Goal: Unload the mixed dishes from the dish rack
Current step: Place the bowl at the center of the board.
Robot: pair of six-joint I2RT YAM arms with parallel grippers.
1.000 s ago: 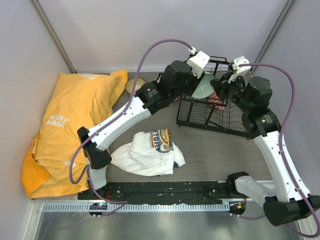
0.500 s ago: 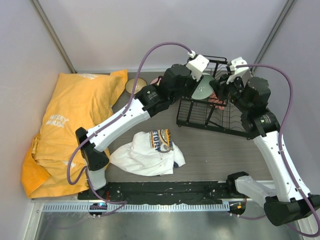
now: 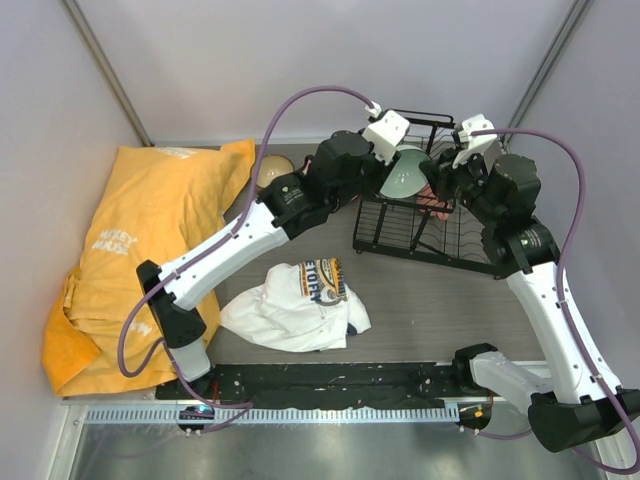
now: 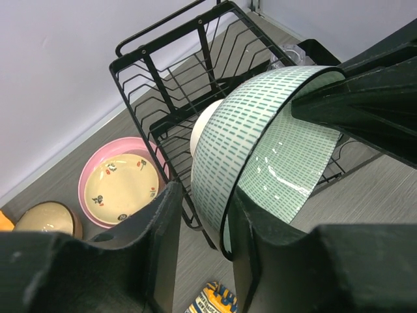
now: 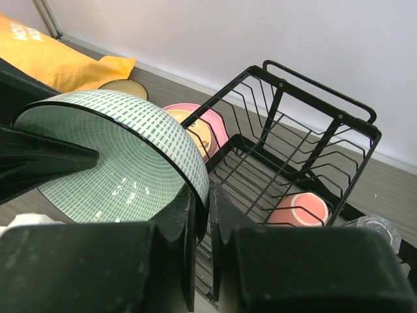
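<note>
Grey table [image 3: 430,300], mint-green bowl [image 4: 260,153] in both hands

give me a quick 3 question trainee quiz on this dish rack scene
1. True or false: both grippers pinch the rim of the mint-green bowl.
2. Which dish lies inside the dish rack? A tan bowl, B pink mug, C cream patterned plate.
3. What does the cream patterned plate rest on?

Key:
1. True: left gripper and right gripper each clamp its rim.
2. B, the pink mug.
3. The big pink plate, on the table outside the rack.
</note>
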